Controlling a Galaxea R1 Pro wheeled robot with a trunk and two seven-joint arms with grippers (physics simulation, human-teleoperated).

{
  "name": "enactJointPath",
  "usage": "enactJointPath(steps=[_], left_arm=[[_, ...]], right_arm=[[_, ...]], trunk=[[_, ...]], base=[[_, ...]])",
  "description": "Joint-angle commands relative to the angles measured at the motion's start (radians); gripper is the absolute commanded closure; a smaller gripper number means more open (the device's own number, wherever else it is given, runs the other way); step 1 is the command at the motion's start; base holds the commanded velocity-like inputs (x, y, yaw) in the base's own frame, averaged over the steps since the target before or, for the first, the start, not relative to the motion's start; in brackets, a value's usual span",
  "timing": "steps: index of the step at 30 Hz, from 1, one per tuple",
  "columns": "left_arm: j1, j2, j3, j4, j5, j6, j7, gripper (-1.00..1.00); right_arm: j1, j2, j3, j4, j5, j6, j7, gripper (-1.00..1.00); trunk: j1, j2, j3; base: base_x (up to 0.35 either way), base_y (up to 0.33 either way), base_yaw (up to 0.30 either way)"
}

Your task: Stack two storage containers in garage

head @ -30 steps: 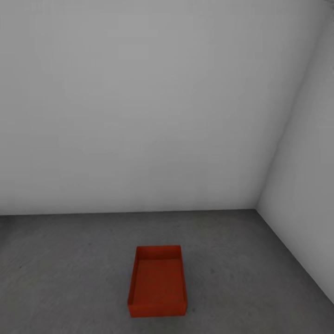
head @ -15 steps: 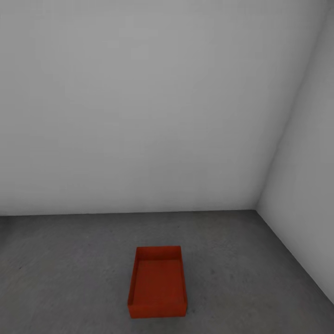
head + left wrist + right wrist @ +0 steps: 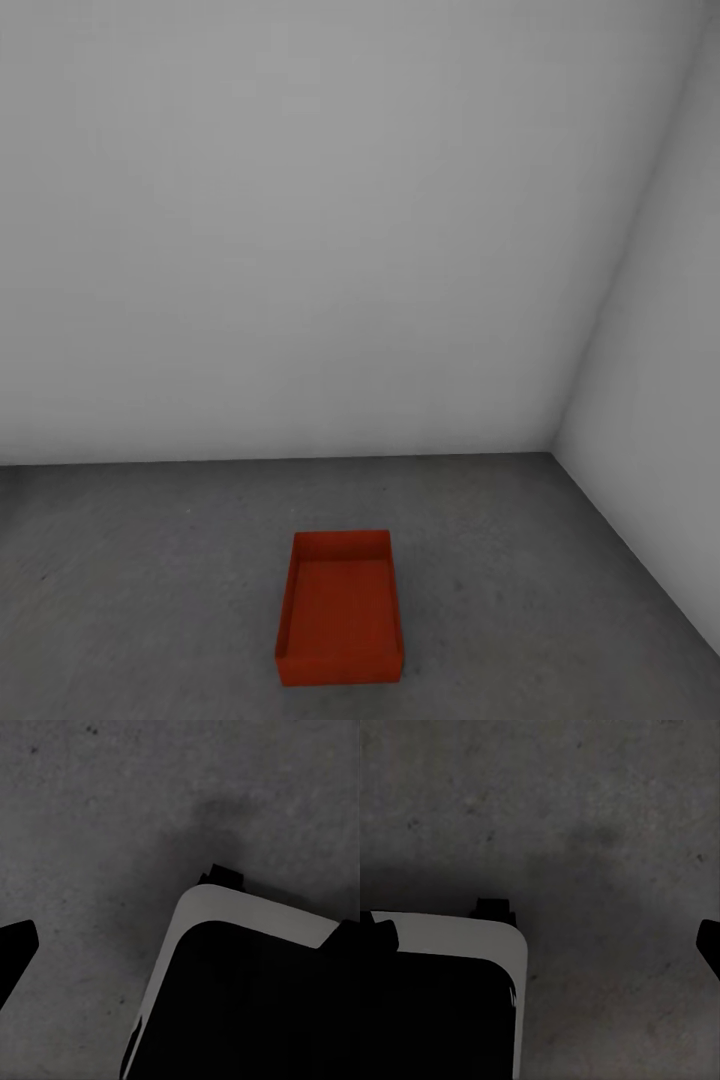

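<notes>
— Looking down from the head view, what do you get?

— One orange-red storage container (image 3: pixel 340 610) sitting open side up on the dark grey concrete floor (image 3: pixel 150 590) of the garage. It stands by itself, well apart from the white back wall (image 3: pixel 300 230) and the side wall (image 3: pixel 660 400) that meet in a corner beyond it. Nothing lies inside it.

— And the left wrist view?

— Speckled concrete again, plus a large black body with a pale rounded edge (image 3: pixel 247 975), part of the robot itself by the look of it. A dark tip (image 3: pixel 15 945) pokes in at the picture's edge; it may be one of the fingers, but I cannot tell whether the left fingers are spread or pressed together.

— Right wrist view?

— Much the same: floor, a black body with a pale rim (image 3: pixel 442 997), and a dark tip (image 3: pixel 710 941) at the edge. The right fingers' state cannot be told either. The container appears between neither pair of fingers.
</notes>
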Motion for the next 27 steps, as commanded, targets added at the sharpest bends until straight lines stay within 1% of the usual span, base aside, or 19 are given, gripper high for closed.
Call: enactJointPath(steps=[1, 15, 27], left_arm=[[0.0, 0.0, -0.008, 0.0, 0.009, -0.002, 0.002, -1.0], [-0.001, 0.0, -0.008, 0.001, 0.012, -0.002, 0.004, -1.0], [0.0, 0.0, -0.008, 0.001, 0.012, -0.002, 0.004, -1.0]], right_arm=[[-0.001, 0.001, 0.009, 0.003, -0.008, -0.005, -0.001, -1.0], [-0.001, 0.01, 0.006, 0.004, -0.02, -0.009, -0.002, -1.0], [-0.001, 0.01, 0.004, 0.004, -0.022, -0.01, -0.001, -1.0]], trunk=[[0.0, -0.001, -0.001], [0.0, -0.001, 0.002], [0.0, -0.001, 0.018]], base=[[0.0, 0.0, 0.0], [0.0, 0.0, -0.015], [0.0, 0.0, -0.16]])
